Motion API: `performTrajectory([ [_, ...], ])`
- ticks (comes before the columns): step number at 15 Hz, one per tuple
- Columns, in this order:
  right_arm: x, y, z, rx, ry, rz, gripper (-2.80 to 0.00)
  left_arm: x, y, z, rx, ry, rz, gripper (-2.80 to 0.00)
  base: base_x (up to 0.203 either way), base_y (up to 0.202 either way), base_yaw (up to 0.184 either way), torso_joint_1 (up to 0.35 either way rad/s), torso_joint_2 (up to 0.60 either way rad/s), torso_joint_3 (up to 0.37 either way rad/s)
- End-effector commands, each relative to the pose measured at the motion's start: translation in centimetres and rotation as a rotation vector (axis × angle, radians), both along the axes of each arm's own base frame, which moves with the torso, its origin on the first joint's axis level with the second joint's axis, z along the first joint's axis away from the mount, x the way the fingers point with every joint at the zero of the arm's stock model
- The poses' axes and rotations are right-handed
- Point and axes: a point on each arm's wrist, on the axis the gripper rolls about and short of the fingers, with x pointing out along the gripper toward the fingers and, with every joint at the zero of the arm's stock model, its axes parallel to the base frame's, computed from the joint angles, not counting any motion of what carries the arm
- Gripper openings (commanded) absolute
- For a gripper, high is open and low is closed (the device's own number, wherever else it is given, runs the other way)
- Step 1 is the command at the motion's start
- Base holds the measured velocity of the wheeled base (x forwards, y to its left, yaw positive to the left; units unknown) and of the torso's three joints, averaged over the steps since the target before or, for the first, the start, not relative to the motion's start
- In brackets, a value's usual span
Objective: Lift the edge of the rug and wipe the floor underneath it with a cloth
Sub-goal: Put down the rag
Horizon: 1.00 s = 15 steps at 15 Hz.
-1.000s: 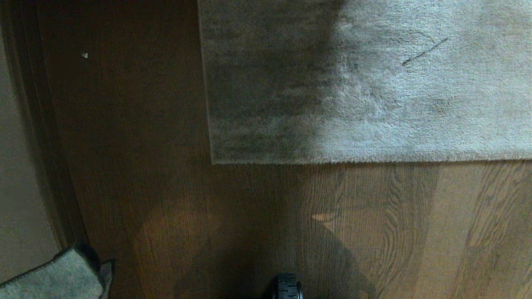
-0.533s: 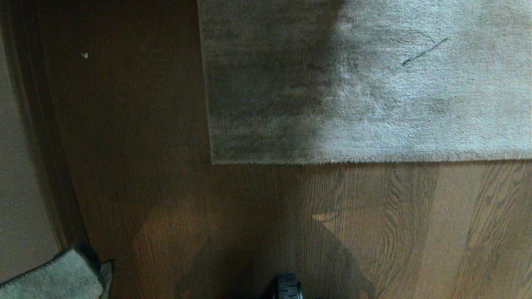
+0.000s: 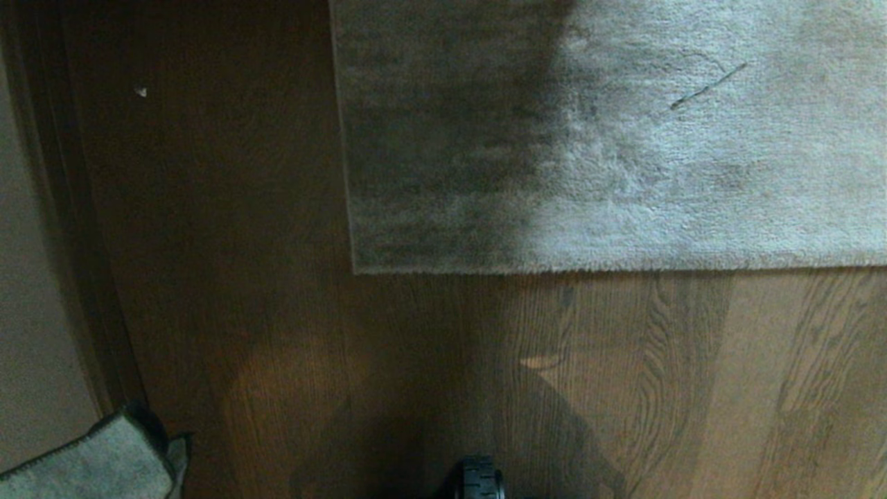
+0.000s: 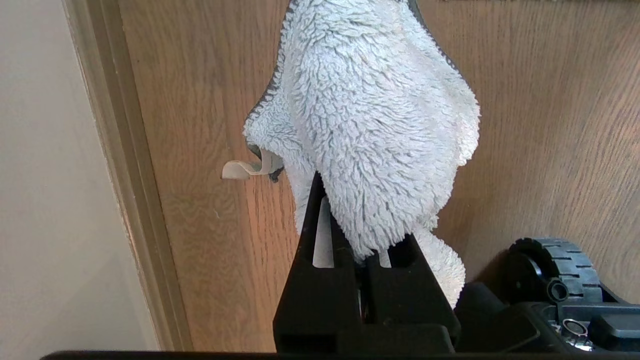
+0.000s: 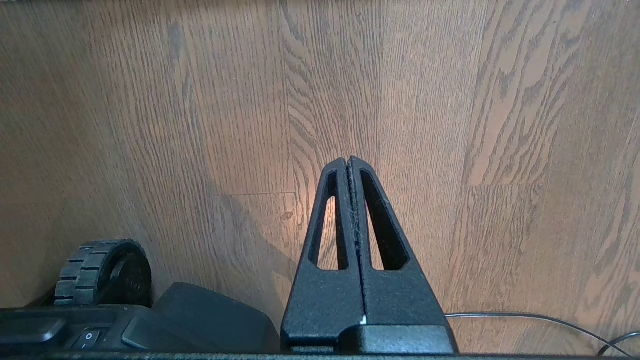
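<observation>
Two claws: left gripper (image 4: pixel 367 235) clamped on the cloth (image 4: pixel 370 125); right gripper (image 5: pixel 348 162) together, empty.
Head view only: rug edge (image 3: pixel 589 267) flat.
Surface: the floor (image 3: pixel 416 360); skirting board (image 4: pixel 130 175).

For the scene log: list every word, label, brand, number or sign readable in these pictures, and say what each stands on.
None readable. The cloth, clamped in the left gripper, has a small pale tag showing no print. The switch on the robot's base bears marks too small to read. The rug edge, floor and shut right gripper carry none.
</observation>
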Motion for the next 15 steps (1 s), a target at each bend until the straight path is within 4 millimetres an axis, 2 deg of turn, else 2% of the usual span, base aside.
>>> performTrajectory([
  [1, 0.0, 0.0, 0.0, 0.0, 0.003, 0.0, -2.8, 0.0, 0.0, 0.0, -0.002, -0.002, 0.0, -2.8, 0.0, 0.0, 0.0, 0.0, 0.0, 0.0],
  [11, 0.0, 0.0, 0.0, 0.0, 0.003, 0.0, -2.8, 0.0, 0.0, 0.0, 0.018, -0.001, -0.002, -2.8, 0.0, 0.0, 0.0, 0.0, 0.0, 0.0],
  [15, 0.0, 0.0, 0.0, 0.0, 0.003, 0.0, -2.8, -0.2, -0.1, 1.7, 0.111, -0.141, -0.023, -2.8, 0.0, 0.0, 0.0, 0.0, 0.0, 0.0],
])
